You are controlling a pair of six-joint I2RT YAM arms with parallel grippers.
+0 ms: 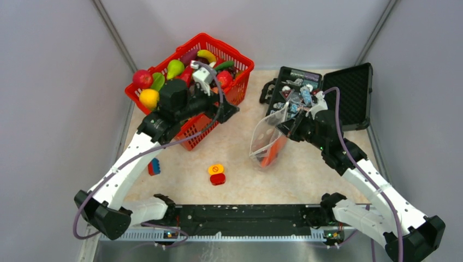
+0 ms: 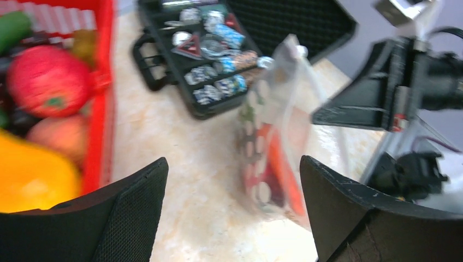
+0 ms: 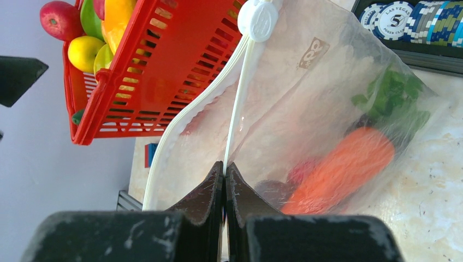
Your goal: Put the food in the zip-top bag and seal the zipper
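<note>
The zip-top bag point(image 1: 266, 137) stands on the table, mouth open, with an orange carrot point(image 1: 268, 155) inside. My right gripper point(image 1: 289, 125) is shut on one strip of the zipper point(image 3: 235, 98) at the bag's mouth. Its white slider point(image 3: 257, 19) sits at the far end. The right wrist view shows the carrot point(image 3: 338, 169), a green leafy piece point(image 3: 393, 95) and a dark and a red piece inside the bag point(image 3: 306, 82). More food point(image 1: 174, 68) fills the red basket point(image 1: 240, 60). My left gripper point(image 1: 228, 112) is open and empty at the basket's near right side, left of the bag point(image 2: 273, 136).
An open black case point(image 1: 355, 90) with poker chips lies behind the bag. An orange-and-red button block point(image 1: 217, 173) and a blue-and-red brick point(image 1: 154, 166) lie on the table in front. Grey walls enclose left, right and back.
</note>
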